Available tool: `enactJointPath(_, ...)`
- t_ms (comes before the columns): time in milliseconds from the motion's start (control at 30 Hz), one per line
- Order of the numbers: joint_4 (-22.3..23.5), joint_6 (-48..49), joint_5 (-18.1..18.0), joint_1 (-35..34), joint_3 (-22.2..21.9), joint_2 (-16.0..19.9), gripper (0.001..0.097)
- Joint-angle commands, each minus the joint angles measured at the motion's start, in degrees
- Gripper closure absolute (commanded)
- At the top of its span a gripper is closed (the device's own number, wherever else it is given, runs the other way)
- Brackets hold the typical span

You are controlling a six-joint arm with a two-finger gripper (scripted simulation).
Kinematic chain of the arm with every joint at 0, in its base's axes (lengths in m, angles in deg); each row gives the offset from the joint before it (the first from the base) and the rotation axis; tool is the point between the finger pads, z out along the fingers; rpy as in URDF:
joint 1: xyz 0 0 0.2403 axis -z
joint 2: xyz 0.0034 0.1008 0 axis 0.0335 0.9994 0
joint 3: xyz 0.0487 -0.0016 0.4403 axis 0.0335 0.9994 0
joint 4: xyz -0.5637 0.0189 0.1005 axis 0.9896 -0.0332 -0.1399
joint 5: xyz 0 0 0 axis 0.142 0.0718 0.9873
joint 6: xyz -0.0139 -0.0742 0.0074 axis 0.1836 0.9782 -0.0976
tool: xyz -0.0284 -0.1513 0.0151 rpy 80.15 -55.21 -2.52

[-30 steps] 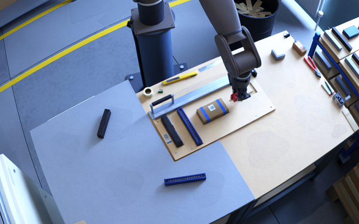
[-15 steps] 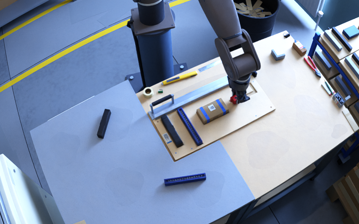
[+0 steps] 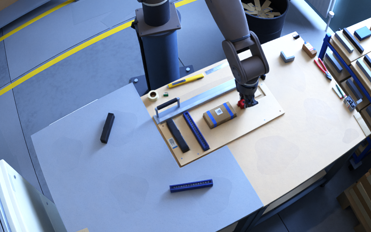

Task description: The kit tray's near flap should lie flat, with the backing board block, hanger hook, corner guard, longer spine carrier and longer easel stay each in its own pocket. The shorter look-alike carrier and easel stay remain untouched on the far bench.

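The kit tray (image 3: 218, 123) lies on the tan bench, its grey flap (image 3: 195, 101) with a black handle lying flat along one long side. In its pockets sit the black easel stay (image 3: 178, 135), the blue spine carrier (image 3: 196, 130) and the cardboard backing board block (image 3: 219, 114). I hold the red hanger hook (image 3: 241, 103) in my closed gripper (image 3: 247, 104), low over the tray just right of the block. The grey corner guard (image 3: 286, 57) lies far off on the bench. The shorter black stay (image 3: 107, 127) and shorter blue carrier (image 3: 191, 185) lie on the grey bench.
A black bin (image 3: 266, 16) stands behind the bench. A yellow knife (image 3: 186, 80), a tape roll (image 3: 153, 95), red pliers (image 3: 323, 68) and a small box (image 3: 309, 49) lie around the tray. Shelving (image 3: 352, 63) lines the right edge. The arm's pedestal (image 3: 160, 43) stands behind.
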Motion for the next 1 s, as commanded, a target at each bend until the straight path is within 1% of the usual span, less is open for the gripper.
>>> enactJointPath(0, 0.00, 0.00, 0.00, 0.00, -0.08, -0.06, 0.0901)
enactJointPath(300, 0.00, 0.00, 0.00, 0.00, -0.07, -0.05, 0.0901)
enactJointPath(900, 0.00, 0.00, -0.01, 0.00, -0.07, -0.04, 0.0546)
enactJointPath(967, 0.00, 0.00, -0.01, 0.00, -0.07, -0.04, 0.0531)
